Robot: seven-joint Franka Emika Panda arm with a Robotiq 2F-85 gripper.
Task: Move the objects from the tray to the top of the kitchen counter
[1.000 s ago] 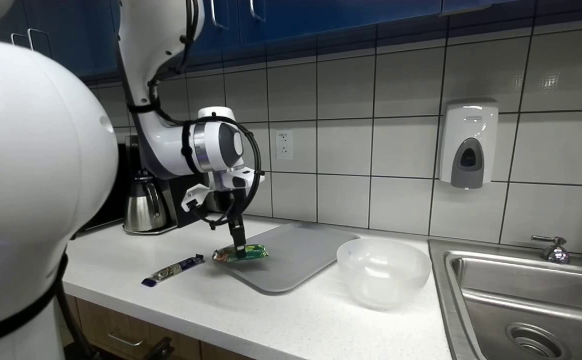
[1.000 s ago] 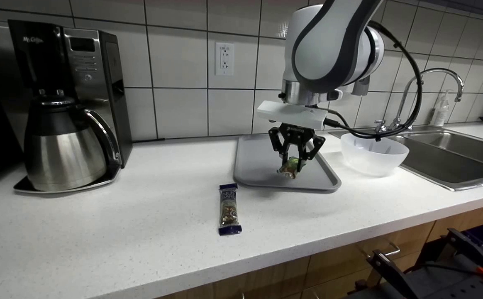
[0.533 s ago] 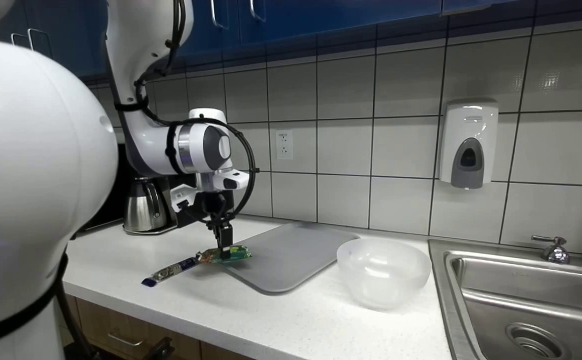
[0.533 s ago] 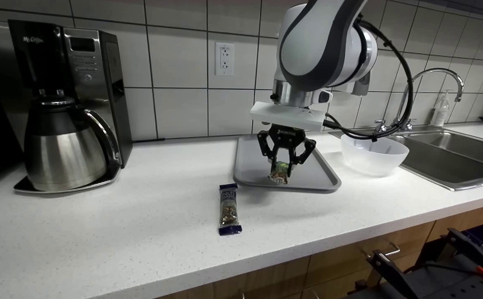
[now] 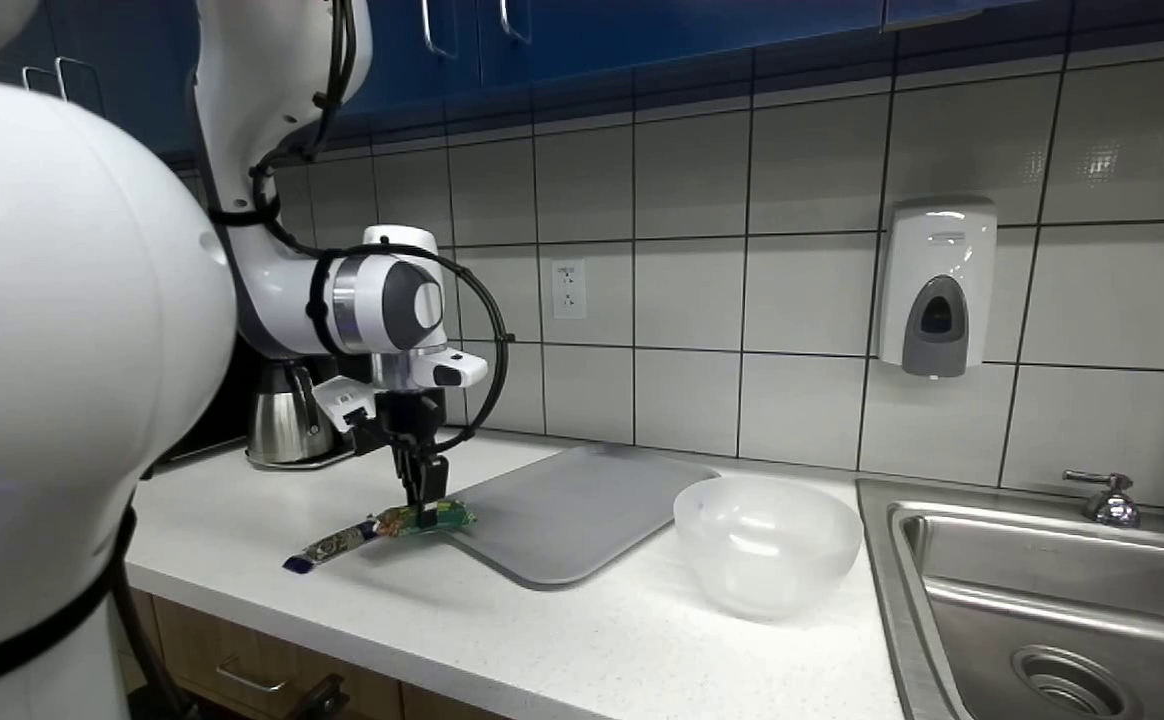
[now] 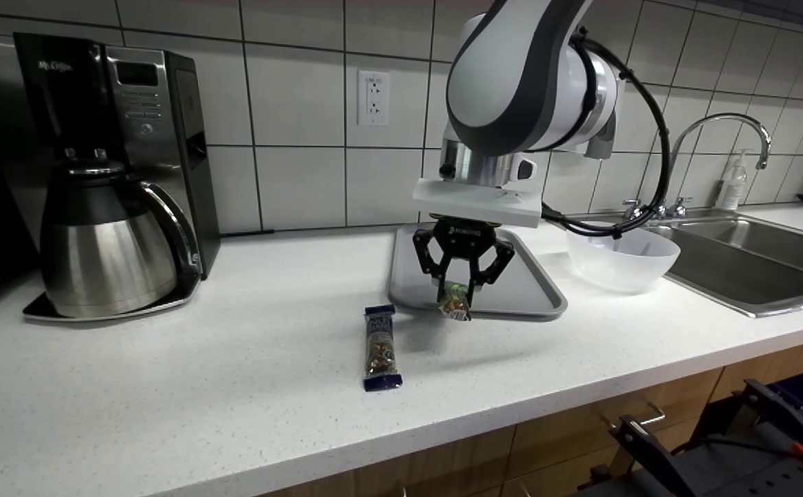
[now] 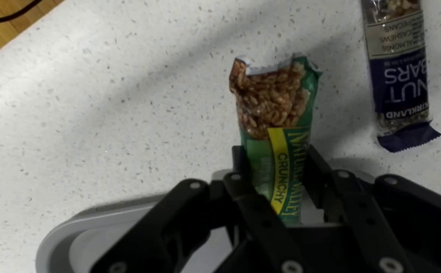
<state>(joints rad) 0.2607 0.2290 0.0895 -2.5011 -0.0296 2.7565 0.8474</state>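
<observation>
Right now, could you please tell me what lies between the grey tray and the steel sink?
A translucent white bowl stands there on the countertop, in both exterior views.

Arm [image 6: 488, 96]: glossy white, dark grey curved panel [image 6: 534, 83]. Silver metal collar [image 6: 490, 171], flat white bracket [image 6: 477, 200] beneath. Black cables [image 6: 662, 141] looped outside, black straps [image 5: 244, 216]. Gripper [image 6: 455, 298]: black, angular linkages [image 6: 499, 266], pale ROBOTIQ marking [image 6: 466, 231], round silver screws [image 7: 391, 264]. Bulky rounded white housing [image 5: 72, 330] by front edge of worktop [image 5: 632, 640], black band [image 5: 2, 658] low down.
</observation>
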